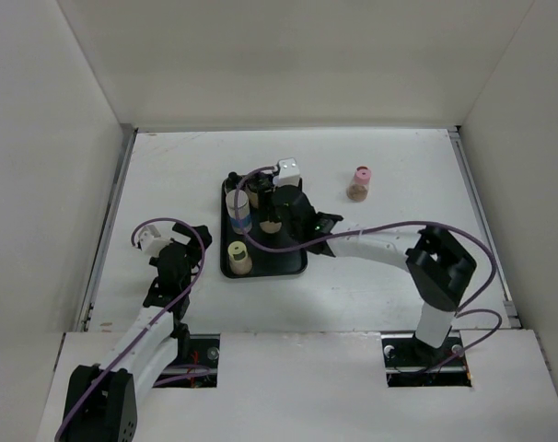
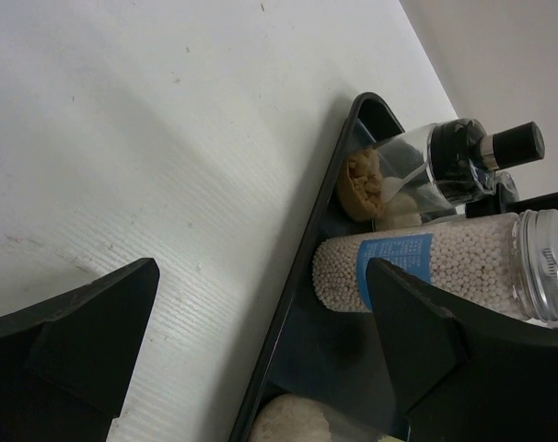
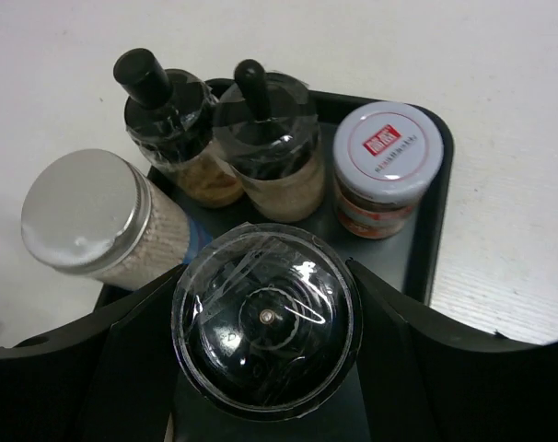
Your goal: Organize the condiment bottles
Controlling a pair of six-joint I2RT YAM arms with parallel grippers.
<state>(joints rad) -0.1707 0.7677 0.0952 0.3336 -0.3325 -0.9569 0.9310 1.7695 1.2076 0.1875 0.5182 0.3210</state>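
Note:
A black tray in mid-table holds several condiment bottles. My right gripper is shut on a bottle with a black domed cap, a finger pressed to each side, over the tray. Behind it stand two bottles with black stoppers, a white-lidded jar with a red label and a silver-capped, blue-labelled bottle. A tan bottle stands at the tray's near left. A pink-capped bottle stands alone on the table, right of the tray. My left gripper hangs open beside the tray's left rim.
White walls close in the table on the left, back and right. The right arm's purple cable loops above the table near the tray. The right arm's small white wrist camera is above the tray's far edge.

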